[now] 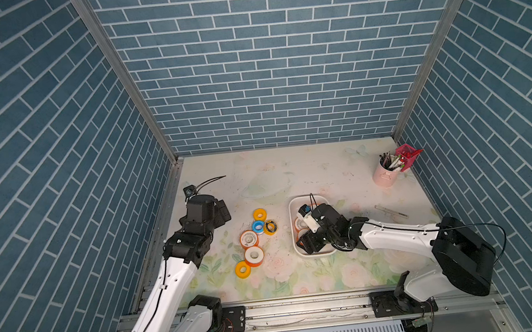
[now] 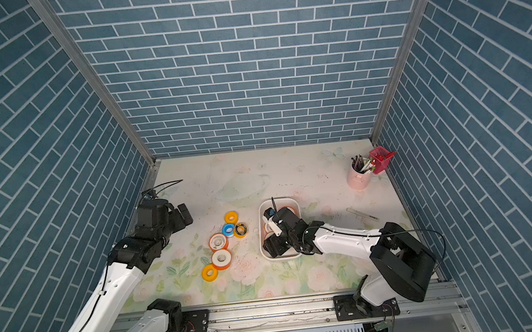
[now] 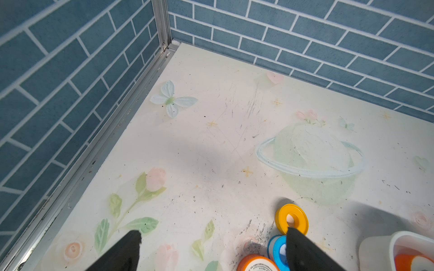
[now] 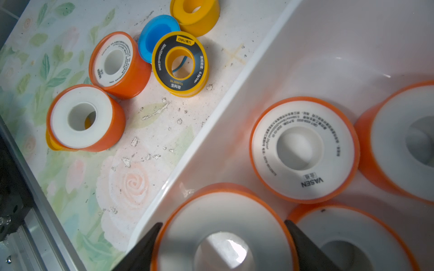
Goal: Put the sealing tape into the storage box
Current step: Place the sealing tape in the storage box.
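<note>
Right hand (image 4: 223, 223) is low in the box (image 4: 305, 47), fingers either side of an orange roll (image 4: 223, 206); cannot tell if it is gripping. Three other orange rolls (image 4: 304, 150) lie in the box. Left hand (image 3: 213, 231) is wide open above the table (image 3: 211, 145). Six loose rolls (image 1: 253, 255) lie between it and the box.

A pink cylindrical cup (image 1: 384, 178) crammed with pens and markers (image 1: 390, 162) is standing toward two o'clock on the pale floral-printed tabletop (image 1: 292, 174). A red translucent plastic box (image 1: 407, 157) is tilting just beside it on its three o'clock side. A clear flat strip, perhaps a ruler (image 1: 391, 211), is lying at three o'clock. Blue brick-patterned walls (image 1: 265, 73) are enclosing the table, and an aluminium rail (image 1: 305, 310) is running along six o'clock.
</note>
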Motion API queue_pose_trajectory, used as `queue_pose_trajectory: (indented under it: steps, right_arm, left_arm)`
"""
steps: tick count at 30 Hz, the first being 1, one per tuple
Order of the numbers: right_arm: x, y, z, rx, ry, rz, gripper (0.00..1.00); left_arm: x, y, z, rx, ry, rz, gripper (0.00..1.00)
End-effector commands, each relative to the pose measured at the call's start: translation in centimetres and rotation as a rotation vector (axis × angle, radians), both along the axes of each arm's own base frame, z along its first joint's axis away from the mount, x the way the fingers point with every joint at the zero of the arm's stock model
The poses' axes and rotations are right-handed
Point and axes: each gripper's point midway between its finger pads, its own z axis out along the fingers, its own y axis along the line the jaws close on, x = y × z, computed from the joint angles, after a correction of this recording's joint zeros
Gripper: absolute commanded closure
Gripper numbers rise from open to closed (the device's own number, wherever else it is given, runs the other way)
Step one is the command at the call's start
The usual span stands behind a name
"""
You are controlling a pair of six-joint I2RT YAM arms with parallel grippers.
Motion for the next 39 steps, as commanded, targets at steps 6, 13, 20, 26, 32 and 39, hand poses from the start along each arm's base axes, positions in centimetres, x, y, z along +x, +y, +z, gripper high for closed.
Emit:
queue_pose_trajectory:
  steps: [6,13,20,26,32,39]
  right_arm:
    - [0.6,-0.4,0.0,-0.019,-0.019,-0.025,0.16]
    - [0.9,-0.4,1.0,-0.011,-0.05,-0.021,0.3]
    - [2.2,-1.5,2.9,-0.006,-0.155,-0.076,0.47]
    - [5.1,-4.9,6.3,0.053,-0.332,-0.23,0.51]
    - [6.5,-10.3,7.5,0.036,-0.509,-0.433,0.5]
    - [6.2,-14.4,6.0,0.002,-0.547,-0.585,0.44]
  left_arm:
    - [0.1,-0.2,-0.6,0.001,0.008,-0.019,0.01]
    - [0.1,-0.2,-0.6,0.002,0.007,-0.018,0.01]
    - [0.2,-0.7,-0.5,-0.012,0.004,-0.046,0.01]
    - [0.5,-3.5,-0.7,-0.071,0.009,-0.182,0.01]
    - [0.3,-7.5,-1.5,-0.163,0.044,-0.3,0.02]
    - [-1.9,-10.5,-4.8,-0.089,0.148,-0.289,0.02]
